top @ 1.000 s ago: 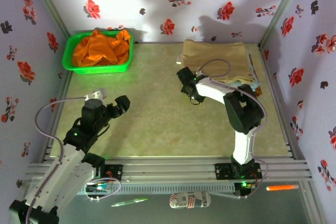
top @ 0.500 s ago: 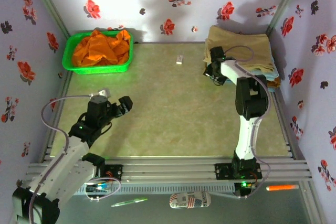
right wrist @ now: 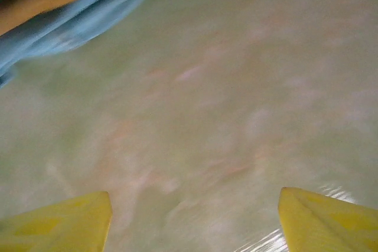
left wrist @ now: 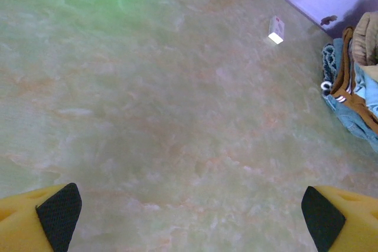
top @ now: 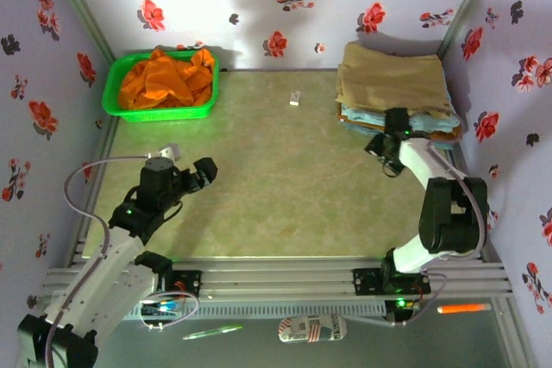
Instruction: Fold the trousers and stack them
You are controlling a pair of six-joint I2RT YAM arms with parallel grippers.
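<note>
The tan trousers (top: pixel 392 82) lie folded flat on top of a stack in the back right corner, over pale blue and brown cloth (top: pixel 371 120). My right gripper (top: pixel 385 146) hovers just in front of that stack, open. In the right wrist view the right gripper (right wrist: pixel 195 219) has only bare table between its yellow fingers, and the blue cloth (right wrist: pixel 77 25) edge sits at top left. My left gripper (top: pixel 203 171) stands open over the left of the table. In the left wrist view the left gripper (left wrist: pixel 189 219) holds nothing, and the trousers (left wrist: pixel 367 35) show at the right edge.
A green basket (top: pixel 115 101) holding an orange garment (top: pixel 164 79) stands at the back left. A small white tag (top: pixel 296 98) lies on the table near the back wall, also in the left wrist view as the tag (left wrist: pixel 276 30). Flowered walls close three sides.
The whole stack, with the folded trousers on top, slid right with the right gripper into the back right corner. The right gripper then drew back toward the front. The left arm barely moved.
</note>
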